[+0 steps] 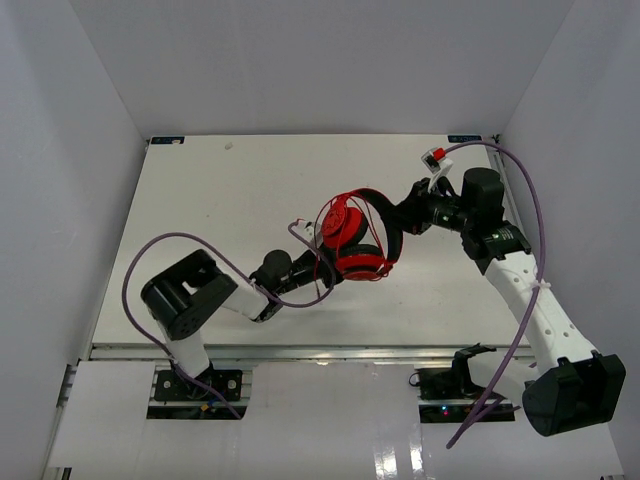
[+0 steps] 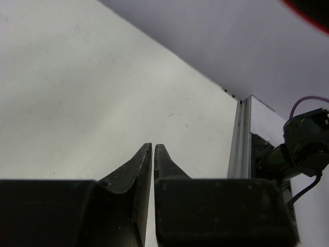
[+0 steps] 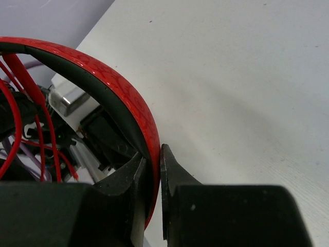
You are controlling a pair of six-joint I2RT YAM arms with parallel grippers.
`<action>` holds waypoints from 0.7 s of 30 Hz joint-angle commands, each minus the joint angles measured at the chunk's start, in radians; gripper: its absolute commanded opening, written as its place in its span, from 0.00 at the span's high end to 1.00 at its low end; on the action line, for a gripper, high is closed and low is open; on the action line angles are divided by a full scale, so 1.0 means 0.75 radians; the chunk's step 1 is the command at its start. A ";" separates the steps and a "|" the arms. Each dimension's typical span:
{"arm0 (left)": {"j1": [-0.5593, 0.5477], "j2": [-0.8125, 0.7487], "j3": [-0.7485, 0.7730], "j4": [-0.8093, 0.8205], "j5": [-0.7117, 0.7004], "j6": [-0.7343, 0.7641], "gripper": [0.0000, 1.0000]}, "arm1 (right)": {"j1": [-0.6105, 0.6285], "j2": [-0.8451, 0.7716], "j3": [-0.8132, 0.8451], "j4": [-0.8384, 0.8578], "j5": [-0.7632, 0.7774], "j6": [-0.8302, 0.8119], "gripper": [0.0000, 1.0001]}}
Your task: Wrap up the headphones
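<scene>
A: Start on the left. What is the left gripper [image 1: 312, 264] doing?

B: It lies low over the white table [image 1: 220, 190]. In its own wrist view the left gripper [image 2: 153, 154] has its jaws drawn together to a hairline slit, and nothing shows between them.

A: And the headphones [image 1: 352, 240]?

B: They are near the middle of the table, just beside that gripper at about its 2 o'clock. The thin red cable [image 1: 300, 232] loops out from them toward 9 o'clock and passes close above the left fingers. I cannot tell whether it touches them.

A: Then the right side?

B: The right gripper [image 1: 397, 222] reaches in from the headphones' 3 o'clock and meets the headband.

A: Is it gripping?

B: Yes. The right wrist view shows the right gripper [image 3: 153, 153] pinched narrow on the headband [image 3: 118, 87], with one finger on each face.

A: What else does that view add?

B: It shows the band's patterned red outside and black lining, and strands of the cable [image 3: 15, 123] at 9 o'clock. The top view is too coarse for the pattern.

A: What about the left wrist view?

B: It has only a red-edged sliver of the headphones [image 2: 308, 10] at 1 o'clock. At 3 o'clock, past the table's edge, is a black mount [image 2: 303, 144] with a purple cable [image 2: 306, 100].

A: Do the headphones rest on the table?

B: No, the right gripper holds them up off it.
</scene>
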State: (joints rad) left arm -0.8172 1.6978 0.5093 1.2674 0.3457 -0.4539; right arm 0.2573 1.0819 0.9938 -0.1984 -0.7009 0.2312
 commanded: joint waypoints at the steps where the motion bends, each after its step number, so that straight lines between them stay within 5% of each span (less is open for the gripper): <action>1: -0.008 0.160 0.040 0.437 0.055 -0.173 0.84 | -0.004 0.016 -0.025 0.133 0.174 0.051 0.92; 7: -0.011 0.293 0.008 0.630 0.003 -0.227 0.85 | -0.004 0.042 -0.100 0.195 0.198 0.033 0.92; 13: -0.012 0.217 0.024 0.398 -0.031 -0.157 0.80 | -0.006 0.062 -0.106 0.248 0.135 -0.019 0.92; 21: -0.002 0.109 -0.029 0.091 -0.175 -0.127 0.61 | -0.014 0.026 -0.042 0.248 0.010 0.015 0.92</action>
State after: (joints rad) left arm -0.8211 1.8606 0.5143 1.3133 0.2912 -0.5651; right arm 0.2554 1.1431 0.9005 -0.0948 -0.6078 0.1990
